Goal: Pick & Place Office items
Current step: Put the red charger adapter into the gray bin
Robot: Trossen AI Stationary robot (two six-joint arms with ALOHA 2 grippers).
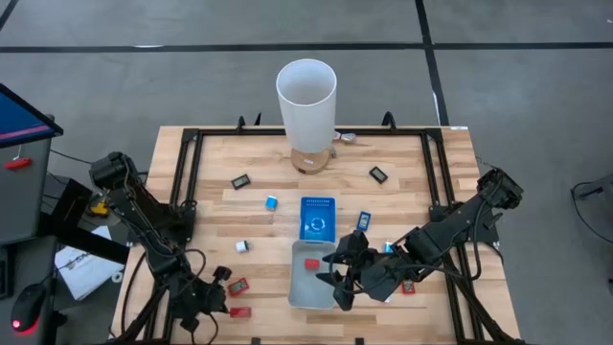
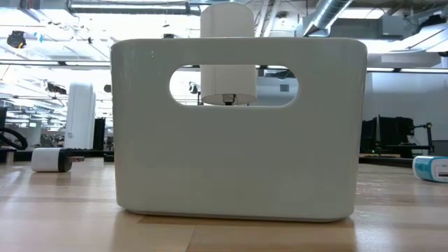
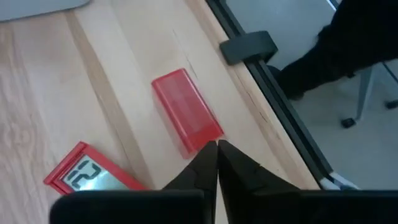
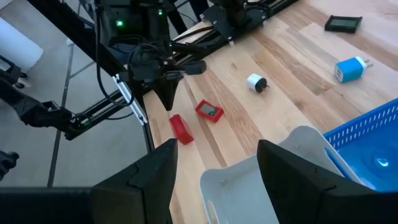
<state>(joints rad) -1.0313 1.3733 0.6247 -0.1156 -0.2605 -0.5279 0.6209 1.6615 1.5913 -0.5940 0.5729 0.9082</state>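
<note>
- Red block (image 3: 186,111) is lying flat on the wooden table (image 1: 402,206) near its front-left edge, and the left gripper (image 3: 217,149) is poised right at the block's near end with its fingers (image 3: 200,167) pressed together, gripping nothing.
- Just beside that block, a red clock (image 3: 92,177) is lying face up.
- From above, the left gripper (image 1: 213,299) is sitting low at the front-left corner, the red block (image 1: 239,311) and red clock (image 1: 238,286) next to it.
- The right gripper (image 1: 337,278) is hovering over the grey tray (image 1: 305,292), its fingers (image 4: 140,183) standing about half open and holding nothing.
- One red piece (image 1: 312,264) is resting inside the grey tray, which is touching the blue tray (image 1: 317,218) behind it.
- Other pieces are lying scattered: a black one (image 1: 240,180), another black one (image 1: 379,173), a blue plug (image 1: 272,201) and a white plug (image 1: 242,246).
- A white cylinder (image 1: 306,103) is standing at the back edge.
</note>
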